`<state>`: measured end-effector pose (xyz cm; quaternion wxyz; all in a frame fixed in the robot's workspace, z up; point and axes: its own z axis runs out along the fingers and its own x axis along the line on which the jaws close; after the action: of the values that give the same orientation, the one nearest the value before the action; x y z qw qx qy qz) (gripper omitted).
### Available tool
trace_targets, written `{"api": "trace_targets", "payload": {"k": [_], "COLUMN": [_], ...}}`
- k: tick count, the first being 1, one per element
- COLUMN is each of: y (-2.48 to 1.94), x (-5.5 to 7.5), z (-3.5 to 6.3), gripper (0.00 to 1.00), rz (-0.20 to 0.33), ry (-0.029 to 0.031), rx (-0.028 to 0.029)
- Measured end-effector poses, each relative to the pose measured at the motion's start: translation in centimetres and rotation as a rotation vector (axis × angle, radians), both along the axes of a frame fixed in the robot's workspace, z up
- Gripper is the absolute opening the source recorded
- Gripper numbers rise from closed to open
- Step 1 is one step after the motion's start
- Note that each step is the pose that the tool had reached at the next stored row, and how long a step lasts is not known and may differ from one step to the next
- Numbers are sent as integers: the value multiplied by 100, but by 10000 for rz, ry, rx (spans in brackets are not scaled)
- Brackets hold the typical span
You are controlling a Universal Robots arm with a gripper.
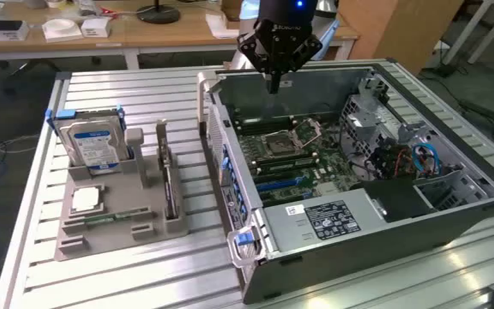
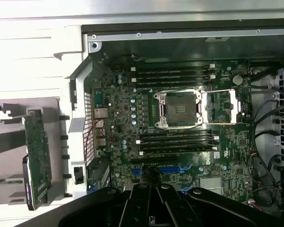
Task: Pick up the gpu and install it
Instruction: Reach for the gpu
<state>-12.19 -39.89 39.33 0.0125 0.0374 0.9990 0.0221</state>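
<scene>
The gpu (image 1: 168, 183) is a thin green card standing on edge in a slot of the grey holder tray (image 1: 118, 241), on the exterior view's left. In the wrist view the gpu (image 2: 37, 158) lies beside the case wall, its metal bracket at one end. My gripper (image 1: 273, 82) hangs over the back edge of the open computer case (image 1: 384, 222), well apart from the gpu. Its fingers are shut with nothing between them. In the wrist view the gripper (image 2: 154, 198) looks down on the motherboard (image 2: 180, 142) and its bare CPU socket (image 2: 180, 109).
The tray also holds an upright hard drive (image 1: 97, 145) with a blue-white label, a flat CPU chip (image 1: 87, 199) and a narrow memory stick (image 1: 110, 219). Cables and a drive cage (image 1: 401, 154) fill the case's right side. A wooden desk (image 1: 144, 29) stands behind the slatted table.
</scene>
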Motion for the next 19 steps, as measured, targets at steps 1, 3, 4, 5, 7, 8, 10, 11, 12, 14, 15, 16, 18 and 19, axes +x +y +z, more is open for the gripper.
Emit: {"api": "trace_targets", "payload": {"k": [1, 3, 4, 5, 7, 8, 10, 11, 12, 14, 15, 16, 18, 19], "y": [0, 0, 0, 0, 0, 0, 0, 0, 0, 0, 0, 0, 0, 0], "x": [0, 0, 0, -2, -23, -40, -83, -111, -140, -201, -234, -267, -339, -374], "z": [0, 0, 0, 0, 1, 1, 0, 0, 0, 0, 0, 0, 0, 0], "gripper": [10, 10, 10, 10, 10, 10, 10, 10, 10, 10, 10, 10, 10, 10], "rz": [0, 0, 0, 0, -1, -1, -1, -1, 0, 0, -1, -1, 1, -1], "ry": [0, 0, 0, -1, 1, 1, 0, 0, 1, 0, 0, -1, 0, 0], "rx": [0, 1, 0, 0, -2, -1, 0, 0, 0, 0, 0, 0, 0, -1]}}
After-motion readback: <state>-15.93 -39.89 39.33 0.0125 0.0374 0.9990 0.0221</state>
